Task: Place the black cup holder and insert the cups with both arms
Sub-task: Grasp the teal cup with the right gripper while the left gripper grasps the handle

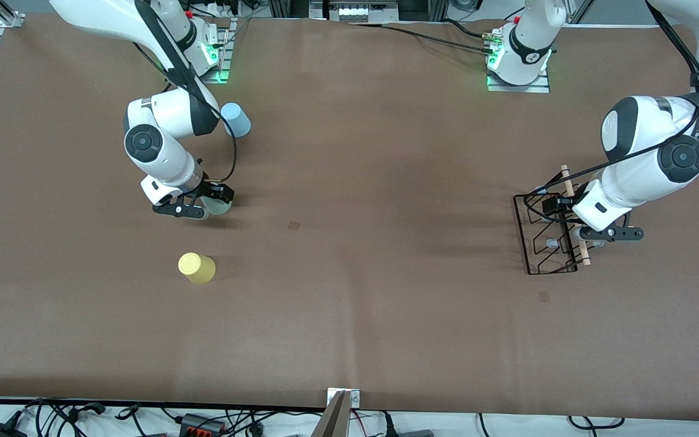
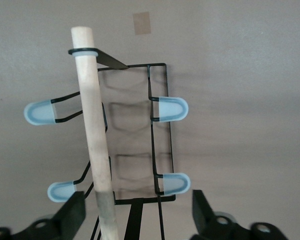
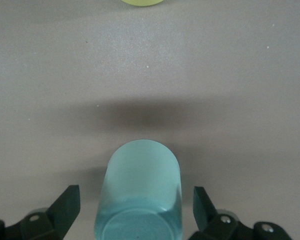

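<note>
The black cup holder stands upright on the table at the left arm's end, its wooden rod handle on top. My left gripper is down over it, open. In the left wrist view the rod and the holder's wires pass between the left gripper fingers, the rod close to one finger. My right gripper is open around the mint green cup, with gaps on both sides. The yellow cup stands nearer the front camera. The blue cup stands by the right arm's base.
Two small square marks sit on the brown table, one near the middle and one nearer the camera than the holder. Cables and power strips run along the near edge. The yellow cup's rim shows in the right wrist view.
</note>
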{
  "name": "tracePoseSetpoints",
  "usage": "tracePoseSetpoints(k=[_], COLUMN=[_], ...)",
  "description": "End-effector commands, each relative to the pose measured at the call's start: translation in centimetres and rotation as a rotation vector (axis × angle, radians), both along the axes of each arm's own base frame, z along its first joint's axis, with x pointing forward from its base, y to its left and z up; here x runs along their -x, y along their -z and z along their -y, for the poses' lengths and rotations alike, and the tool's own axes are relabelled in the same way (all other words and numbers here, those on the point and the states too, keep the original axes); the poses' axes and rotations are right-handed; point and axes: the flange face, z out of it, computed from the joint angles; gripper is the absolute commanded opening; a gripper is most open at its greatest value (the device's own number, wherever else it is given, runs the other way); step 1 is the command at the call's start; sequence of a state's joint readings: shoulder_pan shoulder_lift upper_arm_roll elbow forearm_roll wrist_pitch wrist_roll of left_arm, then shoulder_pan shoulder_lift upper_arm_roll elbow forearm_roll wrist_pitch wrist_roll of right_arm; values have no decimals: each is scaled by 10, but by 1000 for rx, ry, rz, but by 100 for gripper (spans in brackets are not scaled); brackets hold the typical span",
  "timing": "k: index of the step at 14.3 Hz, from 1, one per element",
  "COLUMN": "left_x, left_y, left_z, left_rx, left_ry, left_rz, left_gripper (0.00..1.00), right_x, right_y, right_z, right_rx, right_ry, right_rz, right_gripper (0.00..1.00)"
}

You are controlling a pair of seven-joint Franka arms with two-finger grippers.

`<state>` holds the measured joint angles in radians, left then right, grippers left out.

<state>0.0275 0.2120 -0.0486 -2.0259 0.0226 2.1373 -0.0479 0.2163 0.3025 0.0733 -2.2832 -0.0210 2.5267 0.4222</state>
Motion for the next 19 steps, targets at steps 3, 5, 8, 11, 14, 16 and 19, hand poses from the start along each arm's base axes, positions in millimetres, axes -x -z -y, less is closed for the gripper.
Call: tracePoseSetpoints(k=[3,5,8,11,14,16,19], left_x=[1,0,0,-4,-12,-22,-26], left_y=[8,7,7,-1,-21,-54,-89], left_z=[-15,-15,-15,-16,-17,-5,44], left_rx=[6,6,7,7,5,7,9], left_ry=[-5,-5,-9,-11,-12,2,74], left_rz=[-4,-2,-4,11,25,1,-34], left_gripper=[53,43,15,1,1,1,1], right_x=[3,4,5,5,6,6,7], right_y=[3,9,9,11,11,12,11], right_z=[-3,-4,-5,-4,-4,-4,-8], right_rx=[-5,-3,-3,-2,-2,-1,-2], right_ry=[9,8,5,5,5,5,-3], right_rz=[5,-4,-5,-8,-10,-11,-10], right_gripper=[100,100,100,100,100,100,100])
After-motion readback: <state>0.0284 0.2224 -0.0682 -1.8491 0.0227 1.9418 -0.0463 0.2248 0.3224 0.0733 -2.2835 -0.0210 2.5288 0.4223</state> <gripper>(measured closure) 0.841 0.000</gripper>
